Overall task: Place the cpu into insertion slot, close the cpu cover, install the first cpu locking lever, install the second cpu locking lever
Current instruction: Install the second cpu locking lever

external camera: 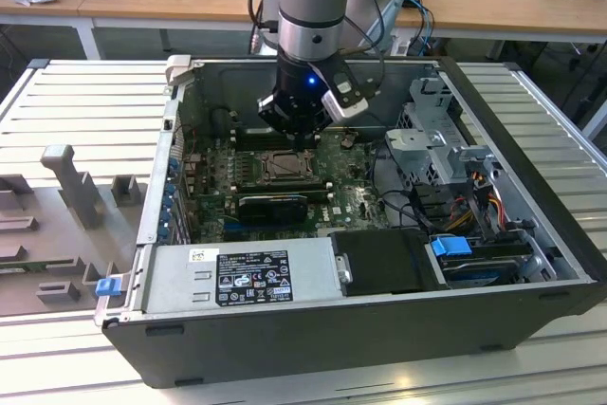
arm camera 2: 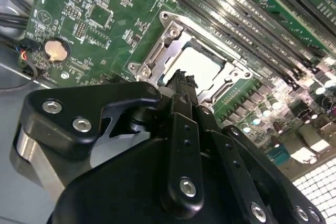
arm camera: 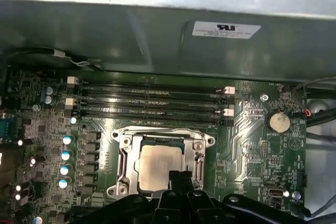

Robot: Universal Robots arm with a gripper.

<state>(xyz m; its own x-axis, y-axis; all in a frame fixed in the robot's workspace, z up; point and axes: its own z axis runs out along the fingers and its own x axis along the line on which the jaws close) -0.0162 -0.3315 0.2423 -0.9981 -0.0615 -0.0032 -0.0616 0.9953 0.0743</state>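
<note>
Silvery-grey square cpu (arm camera: 160, 165) sits in the dark metal-surround insertion slot (arm camera: 125, 157), thin silvery cpu cover (arm camera: 199, 162) down around it. Black gripper (arm camera: 180, 178) fingers together, tips at the chip's edge. Risk: pressing off-centre could scratch the lid or bend socket pins.

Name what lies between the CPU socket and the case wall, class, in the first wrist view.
Between the socket and the wall, the first wrist view shows four long memory slots lying side by side on the green board.

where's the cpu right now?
The cpu sits in the insertion slot under the cpu cover, just below the memory slots in the first wrist view, with the claw at its edge.
</note>
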